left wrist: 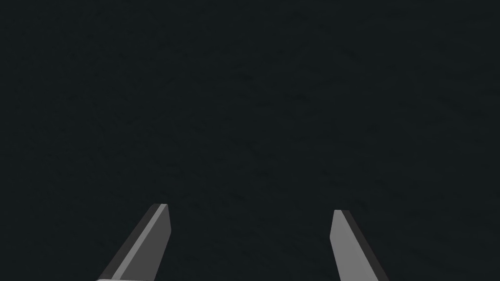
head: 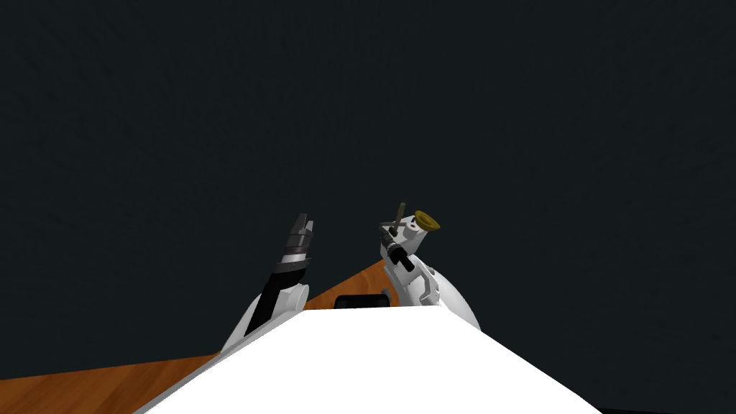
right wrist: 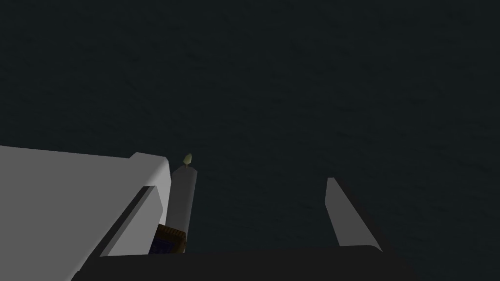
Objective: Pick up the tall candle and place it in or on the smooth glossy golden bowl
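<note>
Between the fingers (right wrist: 349, 219) of the right hand (right wrist: 246, 175), against one, the candle (right wrist: 183, 195) — bowl (head: 427, 221) just right of them.

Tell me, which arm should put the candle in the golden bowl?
Right, I'd say. The candle stands between the open fingers of the right gripper, against one of them, and the golden bowl sits just beside that gripper. The left gripper is open and farther from both.

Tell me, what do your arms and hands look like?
My left arm and right arm have smooth white shells with black joints; the left wrist has dark grey rings. The left gripper and right gripper each have two thin, pointed, light grey jaws on a dark box.
</note>
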Available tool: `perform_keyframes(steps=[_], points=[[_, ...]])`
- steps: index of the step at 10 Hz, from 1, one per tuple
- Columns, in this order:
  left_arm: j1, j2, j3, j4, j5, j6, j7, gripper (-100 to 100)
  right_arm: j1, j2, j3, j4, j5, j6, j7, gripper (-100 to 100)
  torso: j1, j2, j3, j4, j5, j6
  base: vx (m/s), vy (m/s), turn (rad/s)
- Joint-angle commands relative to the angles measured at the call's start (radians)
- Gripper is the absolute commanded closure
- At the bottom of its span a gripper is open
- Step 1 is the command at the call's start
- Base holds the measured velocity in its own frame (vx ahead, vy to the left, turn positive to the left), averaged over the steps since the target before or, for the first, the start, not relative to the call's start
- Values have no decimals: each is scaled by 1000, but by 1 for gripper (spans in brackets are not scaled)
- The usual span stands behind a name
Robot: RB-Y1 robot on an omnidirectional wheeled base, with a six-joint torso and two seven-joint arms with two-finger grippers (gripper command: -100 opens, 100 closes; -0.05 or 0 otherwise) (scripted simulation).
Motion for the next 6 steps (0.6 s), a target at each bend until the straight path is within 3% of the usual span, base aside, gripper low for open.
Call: perform_keyframes(steps=[1,6], points=[[0,0,0,0,0,0,0,0,0,-5,1,-4,-2,14,-1,-100,0,0,0,0,0,0,3,5,-10],[0,0,0,0,0,0,0,0,0,-5,1,-4,-2,14,-1,-100,0,0,0,0,0,0,2,2,-5]])
